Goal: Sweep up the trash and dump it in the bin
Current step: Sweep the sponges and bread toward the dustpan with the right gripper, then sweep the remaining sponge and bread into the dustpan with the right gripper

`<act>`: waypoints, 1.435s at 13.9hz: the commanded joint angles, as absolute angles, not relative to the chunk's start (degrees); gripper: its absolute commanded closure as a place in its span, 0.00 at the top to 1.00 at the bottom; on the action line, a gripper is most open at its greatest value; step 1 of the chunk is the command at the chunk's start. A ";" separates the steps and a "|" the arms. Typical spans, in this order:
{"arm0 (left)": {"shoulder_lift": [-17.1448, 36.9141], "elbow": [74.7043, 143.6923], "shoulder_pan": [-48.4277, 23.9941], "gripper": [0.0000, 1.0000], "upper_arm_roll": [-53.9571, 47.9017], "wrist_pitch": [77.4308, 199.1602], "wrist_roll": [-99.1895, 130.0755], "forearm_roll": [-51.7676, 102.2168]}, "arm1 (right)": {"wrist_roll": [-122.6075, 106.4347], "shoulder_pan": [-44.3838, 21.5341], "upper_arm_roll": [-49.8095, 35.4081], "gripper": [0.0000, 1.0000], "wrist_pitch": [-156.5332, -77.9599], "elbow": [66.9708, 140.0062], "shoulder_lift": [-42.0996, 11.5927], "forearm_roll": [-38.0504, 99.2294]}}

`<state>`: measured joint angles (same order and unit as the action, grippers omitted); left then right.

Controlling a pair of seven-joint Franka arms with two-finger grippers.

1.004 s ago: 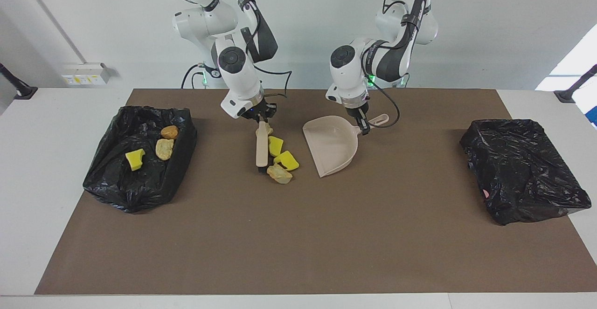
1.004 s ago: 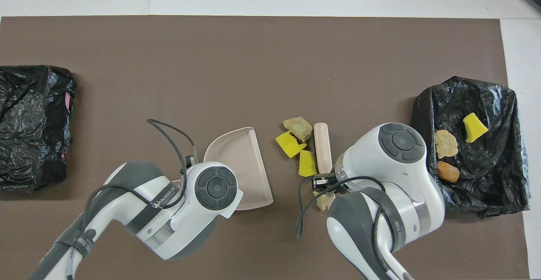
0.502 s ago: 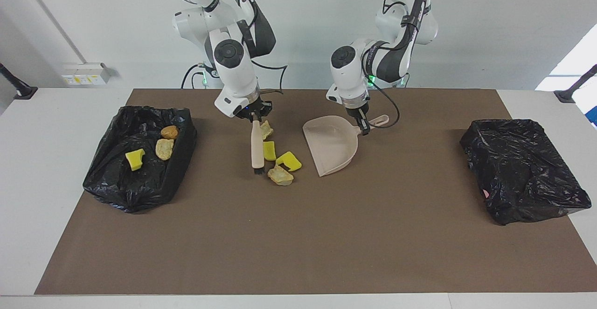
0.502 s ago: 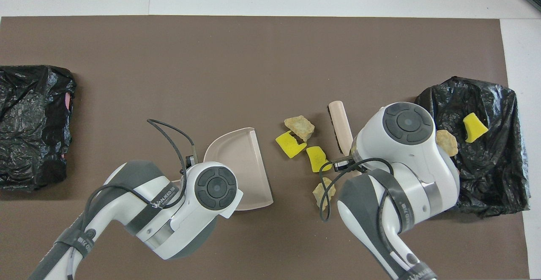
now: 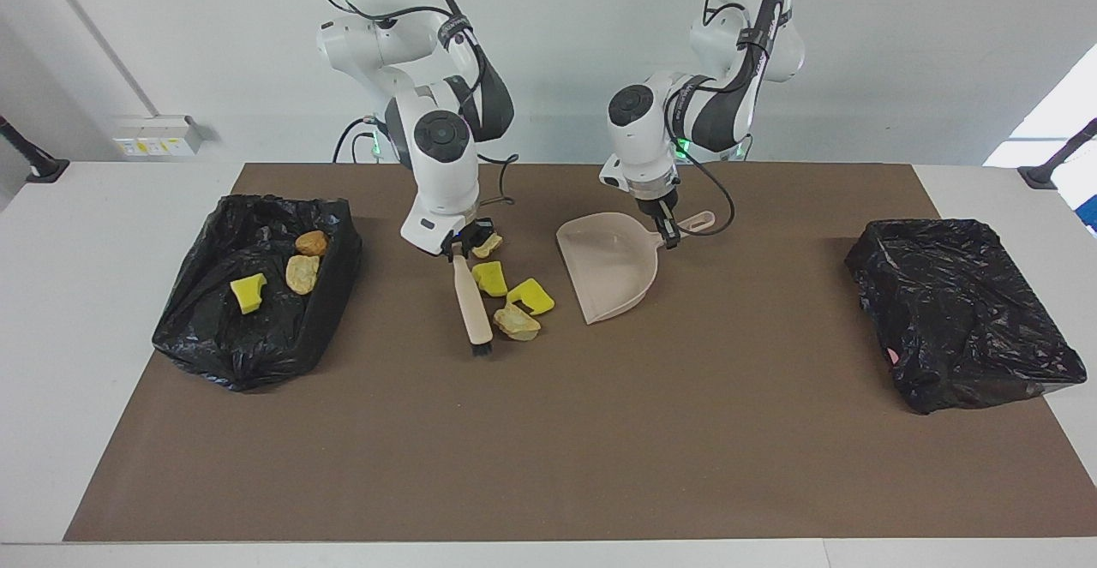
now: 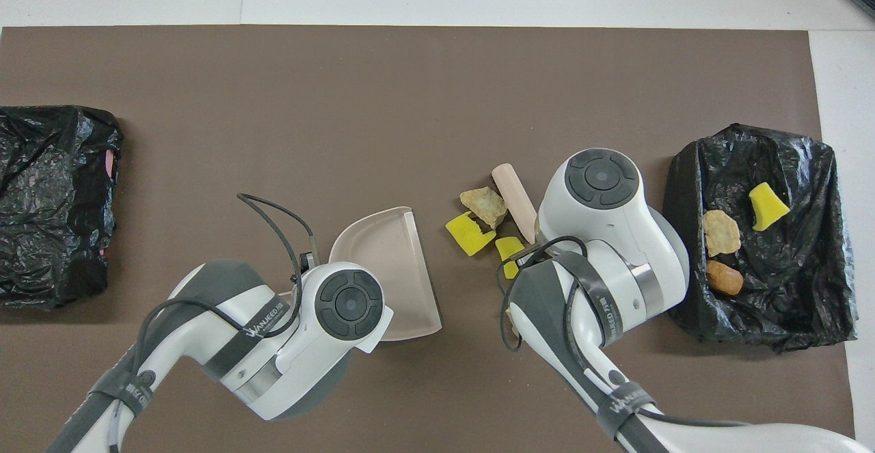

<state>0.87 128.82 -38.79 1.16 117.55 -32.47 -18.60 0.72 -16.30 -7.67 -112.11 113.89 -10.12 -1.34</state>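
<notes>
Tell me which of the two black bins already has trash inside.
The black bin at the right arm's end of the table: three scraps lie in it. The other bin shows none.

A beige dustpan (image 6: 389, 272) is laid on the brown worktop (image 6: 383, 98), partly covered by the left arm's wrist. Beside it, two yellow sponge chunks (image 6: 469, 234) and a tan lump (image 6: 484, 205) are gathered against a beige brush (image 6: 514, 195), whose handle is hidden under the right arm. Three more scraps (image 6: 723, 232) are seen in the black-lined bin (image 6: 800, 282) at the right arm's end.
</notes>
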 commanded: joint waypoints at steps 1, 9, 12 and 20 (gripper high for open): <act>-0.79 130.96 -39.73 0.00 1.76 117.51 -30.06 -19.60 | -0.97 -18.80 -8.00 0.00 -115.12 116.79 -9.32 4.54; -0.79 130.96 -39.64 0.00 1.67 117.60 -29.09 -19.60 | -6.50 -22.50 -8.09 0.00 -116.19 118.48 -7.91 31.80; -0.79 130.87 -39.38 0.00 1.67 117.69 -29.09 -19.60 | -5.45 -21.19 -7.65 0.00 -113.66 117.60 -5.90 32.26; -0.79 130.87 -39.73 0.00 1.67 117.60 -29.35 -22.14 | 6.57 -13.18 -7.47 0.00 -98.88 118.56 1.49 18.03</act>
